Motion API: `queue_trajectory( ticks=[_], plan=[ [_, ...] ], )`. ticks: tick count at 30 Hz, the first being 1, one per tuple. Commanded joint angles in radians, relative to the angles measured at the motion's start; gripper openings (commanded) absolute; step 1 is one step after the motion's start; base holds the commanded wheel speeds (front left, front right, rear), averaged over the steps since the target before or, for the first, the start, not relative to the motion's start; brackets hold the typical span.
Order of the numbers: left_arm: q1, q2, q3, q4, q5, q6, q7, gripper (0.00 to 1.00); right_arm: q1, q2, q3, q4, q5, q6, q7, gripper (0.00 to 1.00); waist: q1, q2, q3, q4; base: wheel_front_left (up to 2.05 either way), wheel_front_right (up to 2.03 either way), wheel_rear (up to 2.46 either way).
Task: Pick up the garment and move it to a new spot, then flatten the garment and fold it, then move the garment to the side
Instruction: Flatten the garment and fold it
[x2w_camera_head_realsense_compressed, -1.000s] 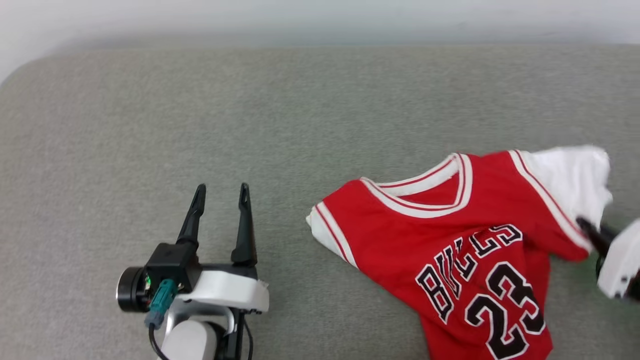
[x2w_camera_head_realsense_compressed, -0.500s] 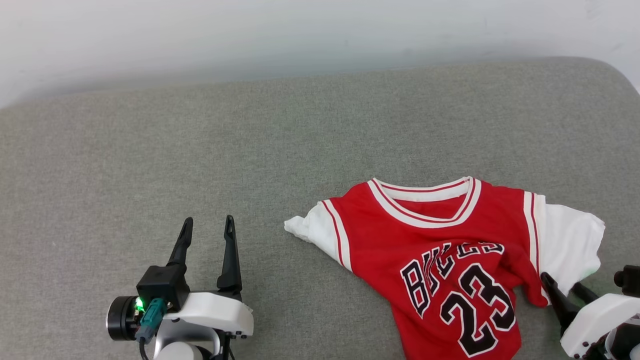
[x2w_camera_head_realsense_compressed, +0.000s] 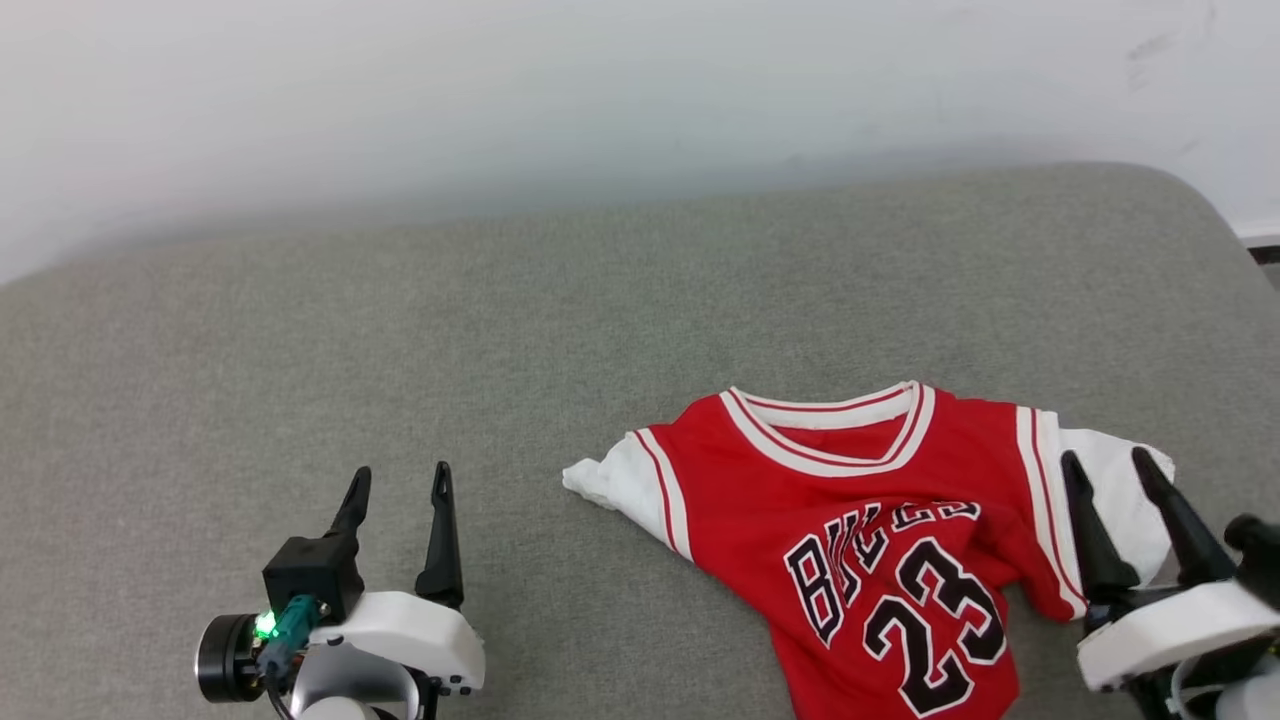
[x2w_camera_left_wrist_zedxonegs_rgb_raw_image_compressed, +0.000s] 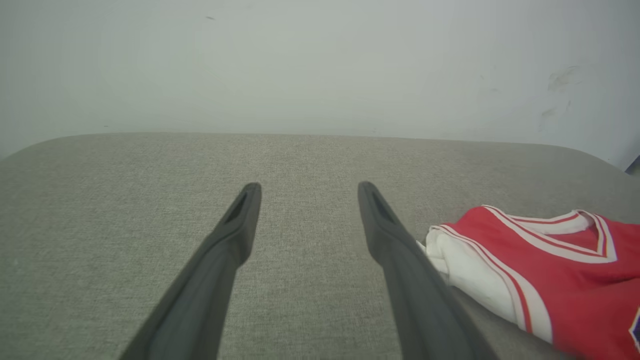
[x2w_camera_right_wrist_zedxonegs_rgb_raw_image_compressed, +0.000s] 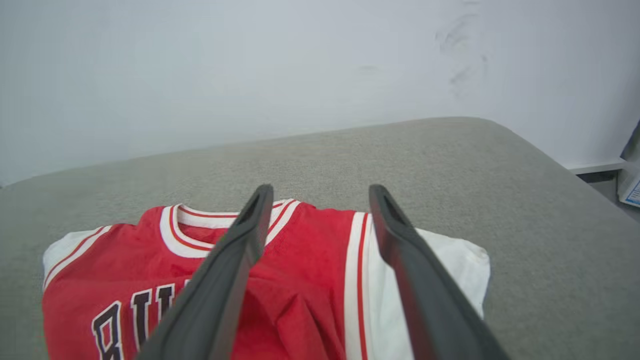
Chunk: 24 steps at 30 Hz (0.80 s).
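Observation:
The garment (x2w_camera_head_realsense_compressed: 850, 520), a red jersey with white sleeves and a black "23", lies rumpled on the grey cushion at the right front. My right gripper (x2w_camera_head_realsense_compressed: 1106, 459) is open, its fingers over the jersey's white left sleeve (x2w_camera_head_realsense_compressed: 1110, 495), holding nothing. From the right wrist, the gripper (x2w_camera_right_wrist_zedxonegs_rgb_raw_image_compressed: 320, 192) spans the jersey's (x2w_camera_right_wrist_zedxonegs_rgb_raw_image_compressed: 300, 280) shoulder seam. My left gripper (x2w_camera_head_realsense_compressed: 399, 477) stands open above bare cushion, well to the left of the garment. In the left wrist view the gripper (x2w_camera_left_wrist_zedxonegs_rgb_raw_image_compressed: 307, 189) has the jersey's right sleeve (x2w_camera_left_wrist_zedxonegs_rgb_raw_image_compressed: 470, 270) beside its right finger.
The grey cushioned surface (x2w_camera_head_realsense_compressed: 400, 320) stretches wide to the left and behind the garment. A pale wall (x2w_camera_head_realsense_compressed: 600, 90) runs along its far edge. The cushion's rounded right corner (x2w_camera_head_realsense_compressed: 1215, 220) drops to the floor.
My right gripper has opened and let go of the jersey's left sleeve, which now lies on the cushion. The head camera has shifted. The left gripper stays open.

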Motion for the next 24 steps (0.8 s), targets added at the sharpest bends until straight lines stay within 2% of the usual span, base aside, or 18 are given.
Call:
queue_trajectory(
  ticks=[1,7,11,17,24],
  plan=[
    [0.007,0.010,0.001,-0.001,-0.004,0.003,0.013,1.00,0.033,0.018,-0.015,-0.044,-0.028,-0.001,0.008,1.00,0.0001,0.0000,-0.016,-0.011,0.00,0.00,0.00],
    [-0.028,0.042,-0.021,-0.024,-0.022,-0.027,0.170,1.00,0.136,0.120,-0.062,-0.299,-0.156,-0.001,0.107,1.00,0.0001,0.0000,-0.029,-0.050,0.00,0.00,0.00],
    [-0.083,0.061,-0.052,-0.027,-0.044,-0.065,0.323,1.00,0.173,0.158,-0.070,-0.419,-0.190,-0.001,0.168,1.00,0.0001,0.0000,-0.011,-0.077,0.00,0.00,0.00],
    [-0.207,0.074,-0.099,0.009,-0.077,-0.113,0.561,1.00,0.176,0.181,-0.065,-0.481,-0.188,-0.001,0.214,1.00,0.0001,0.0000,0.041,-0.114,0.00,0.00,0.00],
    [-0.321,0.092,-0.133,0.088,-0.105,-0.142,0.792,1.00,0.137,0.195,-0.047,-0.462,-0.154,-0.001,0.197,1.00,0.0001,0.0000,0.110,-0.168,0.00,0.00,0.00]
  ],
)
